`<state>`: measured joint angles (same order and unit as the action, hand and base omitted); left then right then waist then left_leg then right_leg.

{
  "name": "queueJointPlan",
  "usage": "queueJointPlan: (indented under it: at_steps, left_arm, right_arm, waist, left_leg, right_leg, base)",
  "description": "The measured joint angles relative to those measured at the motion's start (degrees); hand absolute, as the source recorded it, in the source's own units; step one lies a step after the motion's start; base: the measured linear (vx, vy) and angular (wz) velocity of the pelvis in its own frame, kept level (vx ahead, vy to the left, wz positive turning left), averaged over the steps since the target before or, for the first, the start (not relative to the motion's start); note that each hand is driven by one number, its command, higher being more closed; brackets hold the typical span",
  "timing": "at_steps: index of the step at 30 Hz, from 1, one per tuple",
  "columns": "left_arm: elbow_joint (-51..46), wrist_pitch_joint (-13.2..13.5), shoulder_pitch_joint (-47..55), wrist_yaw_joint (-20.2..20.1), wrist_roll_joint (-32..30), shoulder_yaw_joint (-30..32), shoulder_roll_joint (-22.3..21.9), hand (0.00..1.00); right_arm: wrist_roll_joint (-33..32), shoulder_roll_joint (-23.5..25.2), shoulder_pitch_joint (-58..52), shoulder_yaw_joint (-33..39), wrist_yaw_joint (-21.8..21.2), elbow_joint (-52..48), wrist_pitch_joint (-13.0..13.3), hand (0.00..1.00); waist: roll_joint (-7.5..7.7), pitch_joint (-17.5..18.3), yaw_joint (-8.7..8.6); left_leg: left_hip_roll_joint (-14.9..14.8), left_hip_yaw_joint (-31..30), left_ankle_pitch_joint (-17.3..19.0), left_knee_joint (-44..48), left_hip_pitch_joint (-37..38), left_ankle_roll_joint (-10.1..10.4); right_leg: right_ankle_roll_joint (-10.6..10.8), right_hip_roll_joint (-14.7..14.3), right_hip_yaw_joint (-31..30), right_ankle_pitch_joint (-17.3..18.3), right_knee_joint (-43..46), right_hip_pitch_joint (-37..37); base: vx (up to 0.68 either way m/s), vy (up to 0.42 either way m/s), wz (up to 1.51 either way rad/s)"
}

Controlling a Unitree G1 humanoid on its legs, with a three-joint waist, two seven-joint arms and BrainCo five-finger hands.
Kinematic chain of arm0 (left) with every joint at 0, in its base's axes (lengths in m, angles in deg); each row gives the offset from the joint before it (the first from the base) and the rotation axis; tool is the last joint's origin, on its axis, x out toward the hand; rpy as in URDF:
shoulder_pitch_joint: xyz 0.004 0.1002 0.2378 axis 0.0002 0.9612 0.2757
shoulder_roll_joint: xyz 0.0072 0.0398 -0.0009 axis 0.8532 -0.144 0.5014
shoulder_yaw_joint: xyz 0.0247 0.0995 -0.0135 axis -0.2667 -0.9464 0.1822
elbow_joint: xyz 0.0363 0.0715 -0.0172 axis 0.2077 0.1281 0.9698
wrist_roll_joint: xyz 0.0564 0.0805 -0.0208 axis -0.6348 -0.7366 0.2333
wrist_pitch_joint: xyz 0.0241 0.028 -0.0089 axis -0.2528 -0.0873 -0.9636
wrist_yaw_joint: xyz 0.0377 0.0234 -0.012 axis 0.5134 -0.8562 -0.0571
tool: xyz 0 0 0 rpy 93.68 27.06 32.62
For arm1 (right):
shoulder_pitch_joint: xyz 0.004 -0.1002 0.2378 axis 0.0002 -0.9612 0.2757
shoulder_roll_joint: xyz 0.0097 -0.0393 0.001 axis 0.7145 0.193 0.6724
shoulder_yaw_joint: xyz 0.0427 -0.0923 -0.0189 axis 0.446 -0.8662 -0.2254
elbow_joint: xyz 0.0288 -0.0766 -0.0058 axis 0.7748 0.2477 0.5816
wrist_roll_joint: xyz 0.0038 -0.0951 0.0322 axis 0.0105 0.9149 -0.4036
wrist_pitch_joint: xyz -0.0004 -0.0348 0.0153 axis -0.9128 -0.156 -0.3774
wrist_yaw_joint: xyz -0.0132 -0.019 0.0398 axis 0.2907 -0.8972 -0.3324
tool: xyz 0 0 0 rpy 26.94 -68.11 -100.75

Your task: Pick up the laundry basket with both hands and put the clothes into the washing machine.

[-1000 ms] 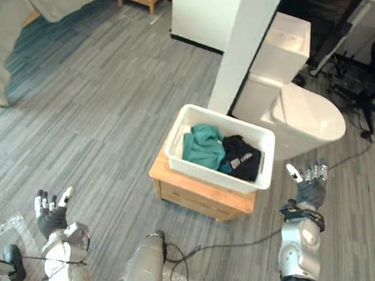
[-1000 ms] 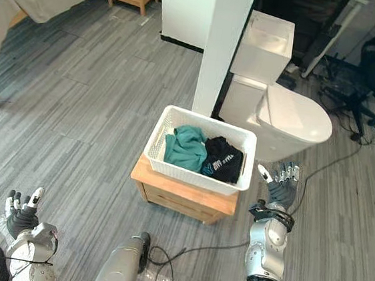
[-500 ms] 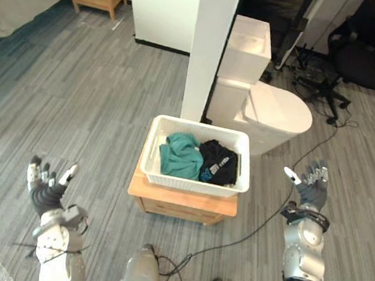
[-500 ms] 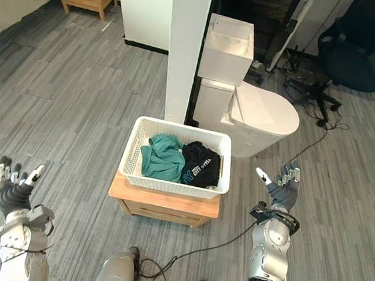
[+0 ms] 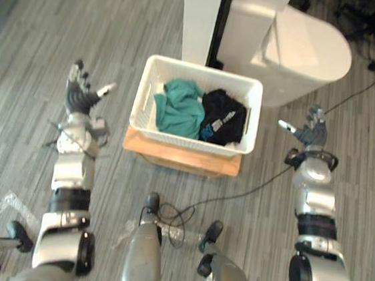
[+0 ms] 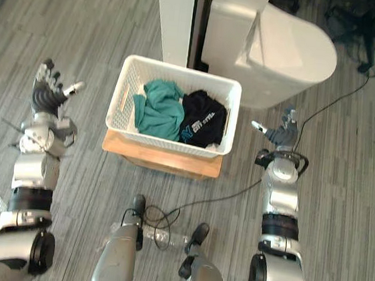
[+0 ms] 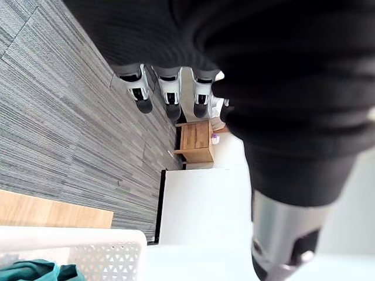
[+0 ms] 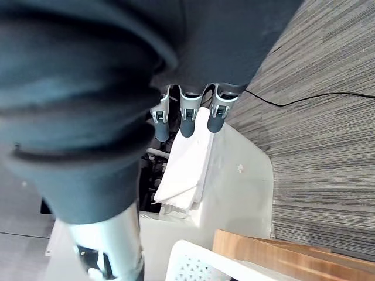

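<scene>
Basket [image 5: 189, 139] with clothes [image 5: 177, 109] on low wooden stand [image 5: 179, 157], not yet lifted. Left hand [image 5: 79, 95], right hand [image 5: 311, 135] flank it, fingers spread, empty. Grasp, carry, unloading remain.

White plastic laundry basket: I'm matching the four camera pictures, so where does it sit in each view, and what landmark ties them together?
Left eye view: the white lattice-walled plastic laundry basket sits upper centre, with a teal garment inside.
Right eye view: upper centre, slightly left of the middle.
Left wrist view: one lattice corner, past the fingers.
Right wrist view: a rim corner.
Shared landmark: the low wooden stand under it.
</scene>
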<state>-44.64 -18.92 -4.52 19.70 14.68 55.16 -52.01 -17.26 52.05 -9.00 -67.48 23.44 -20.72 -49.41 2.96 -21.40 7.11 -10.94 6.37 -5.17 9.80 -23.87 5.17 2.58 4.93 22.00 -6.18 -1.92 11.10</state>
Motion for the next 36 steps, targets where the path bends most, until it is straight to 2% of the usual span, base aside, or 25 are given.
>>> queueJointPlan:
  at_steps: [2, 3, 5, 6, 10, 12, 15, 22, 28, 36]
  left_arm:
    - [5.2, -0.5, -7.4, 0.0, 0.3, -3.2, 4.0, 0.0]
    - [7.0, -0.7, -9.4, -0.1, 0.5, -4.3, 4.8, 0.0]
    - [13.4, -1.6, -15.9, -0.2, 1.0, -7.8, 6.6, 0.0]
    - [18.8, -2.1, -20.8, -1.0, 1.8, -10.0, 7.3, 0.0]
    - [27.5, -2.6, -32.7, -4.2, 1.7, -13.7, 7.4, 0.0]
    - [30.8, -2.6, -38.9, -5.6, 1.7, -14.9, 7.0, 0.0]
    - [33.1, -2.4, -43.1, -6.5, 1.1, -14.8, 6.4, 0.0]
    - [36.0, -2.8, -44.4, -8.5, -4.2, -13.5, 6.2, 0.0]
    - [36.3, -4.1, -45.1, -11.2, -12.0, -11.6, 6.2, 0.0]
    - [36.3, -4.0, -45.1, -13.7, -17.1, -8.0, 6.5, 0.0]
  right_arm:
    - [-1.5, -1.2, 4.4, 0.2, 0.3, 3.8, -0.4, 0.0]
    - [-2.4, -1.5, 5.5, 0.2, 0.4, 5.5, -0.5, 0.0]
    - [-6.0, -1.9, 8.1, 0.1, 0.7, 10.5, -0.5, 0.0]
    - [-10.3, -2.0, 10.0, 0.2, 0.1, 14.1, -0.4, 0.0]
    - [-19.2, -1.8, 15.0, 0.1, -3.2, 21.0, -0.4, 0.0]
    - [-22.1, -1.8, 18.1, 0.0, -5.0, 23.8, -0.4, 0.0]
    - [-24.6, -1.8, 22.0, -0.5, -6.3, 26.4, -0.4, 0.0]
    - [-29.4, -2.3, 27.7, -1.0, -8.1, 32.1, -0.1, 0.0]
    - [-29.5, -2.8, 31.4, -3.7, -10.3, 34.7, 0.1, 0.0]
    - [-26.8, -3.9, 34.6, -7.3, -12.8, 35.9, -0.3, 0.0]
  waist:
    - [0.04, -2.7, 0.22]
    - [0.03, -2.9, 0.29]
    - [0.14, -3.4, 0.48]
    - [0.12, -4.1, 0.67]
    - [0.1, -4.6, 0.07]
    - [0.13, -5.7, -0.15]
    - [0.17, -5.8, -0.01]
    - [0.22, -6.0, -0.25]
    - [0.23, -6.0, -0.44]
    - [0.24, -5.9, -0.66]
  left_leg:
    - [0.0, -0.6, 0.0, 1.4, -2.6, 0.0]
    - [0.0, -0.9, -0.1, 1.6, -3.5, -0.2]
    - [-0.1, -1.7, -0.2, 2.4, -5.6, -0.3]
    - [-0.1, -2.0, -0.2, 2.7, -6.2, -0.3]
    - [-1.1, -3.4, -0.2, 4.9, -10.4, -0.3]
    - [-1.7, -4.2, -0.1, 6.2, -12.4, -0.3]
    - [-2.6, -4.2, -0.1, 7.0, -14.8, -0.3]
    - [-4.1, -4.6, -0.1, 9.0, -18.5, -0.2]
    - [-5.3, -4.0, -0.1, 10.0, -20.3, -0.2]
    - [-6.3, -3.1, -0.1, 10.9, -22.0, -0.2]
  right_leg:
    - [0.0, 0.1, 0.2, -0.3, 0.7, 2.0]
    - [-0.1, 0.1, 0.4, -0.3, 0.9, 2.7]
    - [-0.1, 0.0, 1.2, -0.5, 1.1, 4.1]
    - [-0.1, 0.0, 1.4, -0.5, 1.6, 4.6]
    - [-0.1, -0.1, 2.6, -0.5, 2.8, 7.4]
    - [-0.1, -0.5, 3.3, -0.5, 3.4, 8.5]
    - [-0.1, -1.1, 3.6, -0.5, 4.1, 10.7]
    - [-0.2, -2.1, 4.4, -0.8, 4.8, 13.6]
    - [-0.4, -2.9, 4.4, -1.3, 4.8, 15.4]
    - [-0.9, -3.4, 3.8, -1.9, 4.7, 17.3]
  base:
    - [-0.07, 0.04, 0.02]
    - [-0.07, 0.037, 0.1]
    - [-0.05, 0.027, 0.11]
    - [-0.04, 0.023, 0.06]
    - [-0.03, 0.02, 0.06]
    - [-0.05, 0.013, 0.04]
    - [-0.03, 0.0, -0.07]
    - [0.01, -0.007, -0.07]
    - [0.02, -0.013, -0.12]
    - [0.04, -0.011, -0.1]
